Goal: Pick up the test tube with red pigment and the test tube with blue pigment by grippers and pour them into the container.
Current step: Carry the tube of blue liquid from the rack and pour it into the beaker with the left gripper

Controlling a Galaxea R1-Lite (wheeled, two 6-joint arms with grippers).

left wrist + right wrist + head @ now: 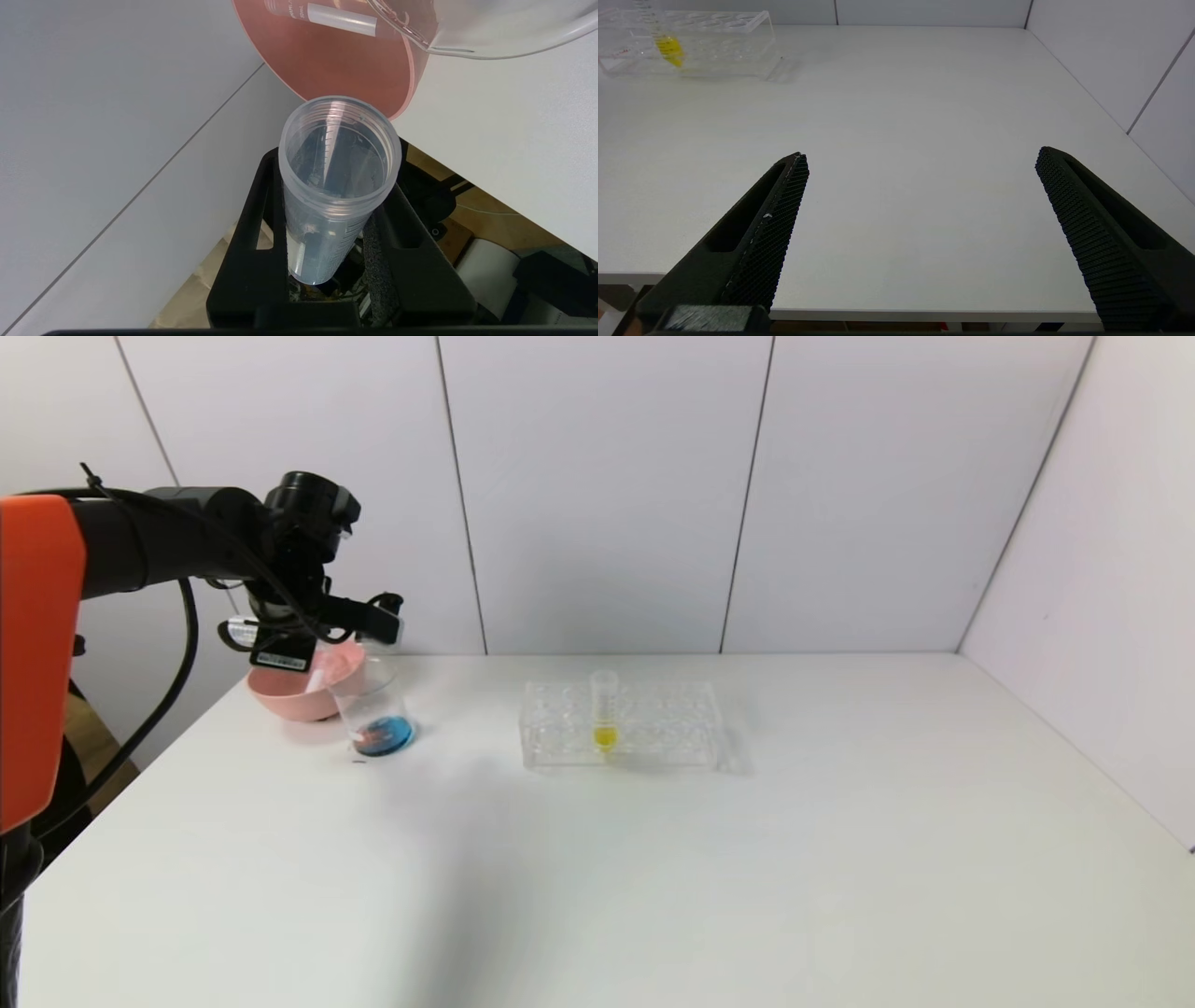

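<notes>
On table (pixel 653 859): one container (pixel 373 709), one pink bowl (pixel 294 695), one rack (pixel 621 723)

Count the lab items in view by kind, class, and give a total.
Test tubes: 3: empty tube in the left gripper, spent tube lying in the pink bowl, yellow tube in the rack
Beakers: 1, the beaker holding blue and red liquid
Bowls: 1
Racks: 1
Total: 6
</notes>
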